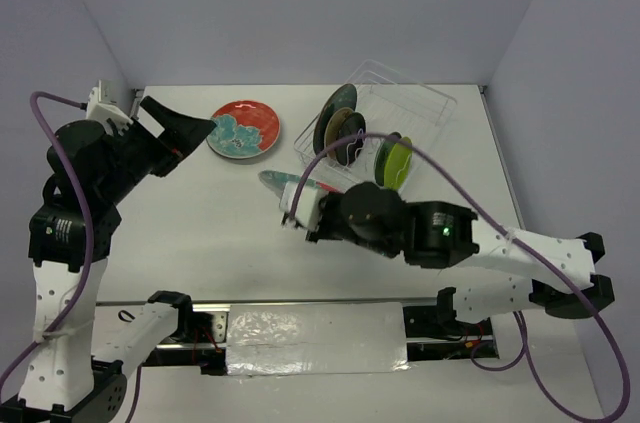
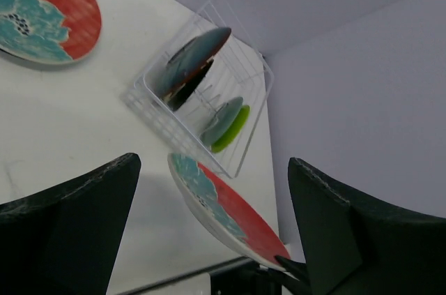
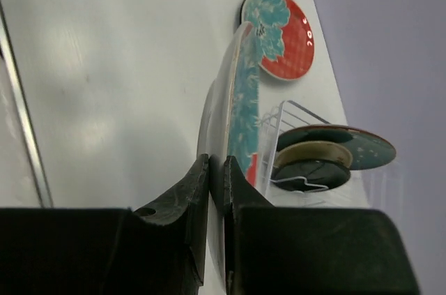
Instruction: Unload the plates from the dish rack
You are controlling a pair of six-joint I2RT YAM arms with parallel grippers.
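Red-and-teal plate (image 1: 285, 182) pinched at rim by right gripper (image 1: 297, 201), jaws closed tight on it, held on edge over table (image 1: 200, 233), just left of dish rack (image 1: 430, 103). Second red-and-teal plate (image 1: 243, 129) flat on table, farther left. Dark patterned plate (image 1: 338, 108) and lime green plate (image 1: 400, 161) upright in rack. Left gripper (image 1: 190, 138) spread wide, empty, beside flat plate.

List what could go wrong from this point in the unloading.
1. The right hand pinches the held plate only at its rim, edge-on; it may pivot or slip out.
2. The flat plate on the table sits near the open left hand; carrying the held plate there risks a knock against either.
3. The dish rack looks light; pulling its leaning plates might drag it.
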